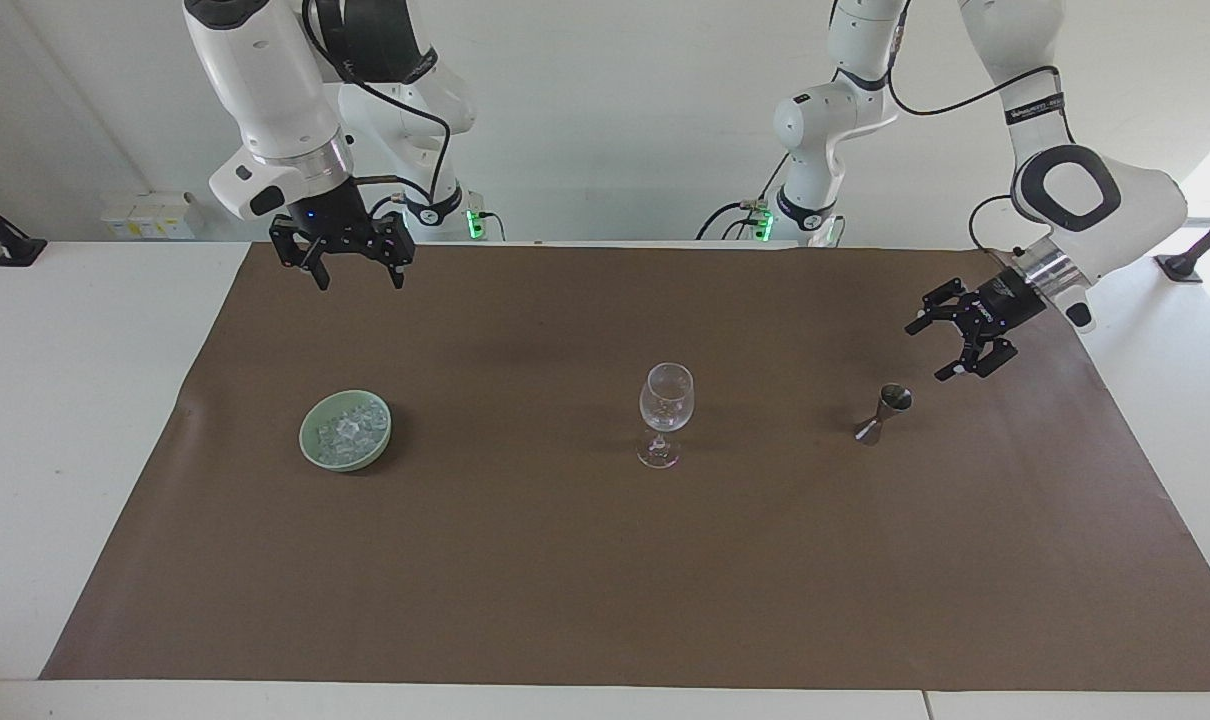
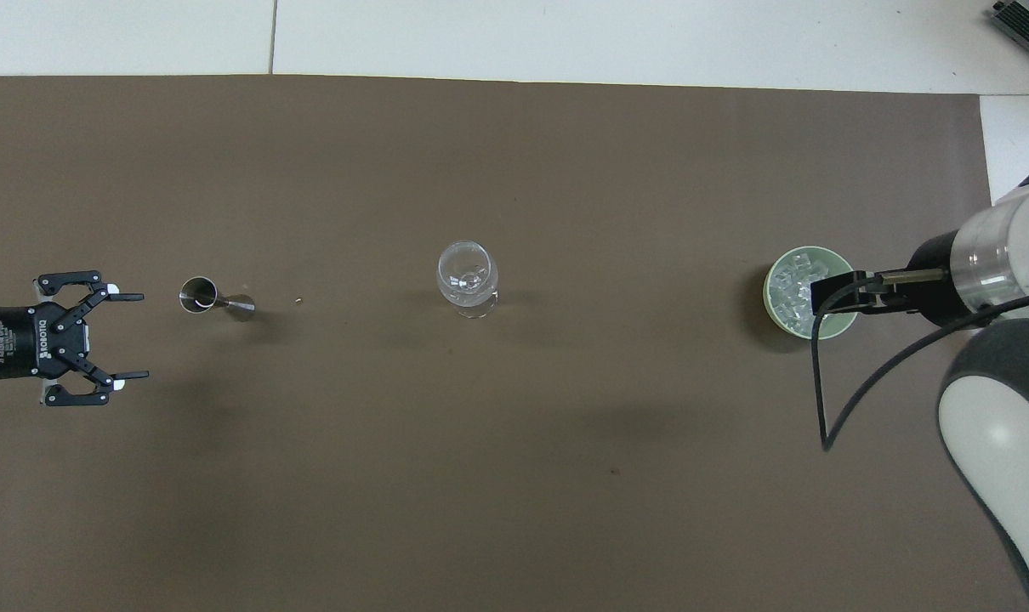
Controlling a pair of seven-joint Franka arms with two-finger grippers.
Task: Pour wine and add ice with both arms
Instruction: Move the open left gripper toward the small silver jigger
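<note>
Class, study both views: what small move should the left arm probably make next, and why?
Probably ease the left gripper down toward the jigger: it hangs open just above and beside it, touching nothing. The wine glass stands empty; the right gripper waits open, raised near the ice bowl.

One camera sits high across the table, facing the robots from afar. The other looks steeply down from above their end. Both share the brown mat (image 1: 605, 560) and wine glass (image 2: 467, 280).
</note>
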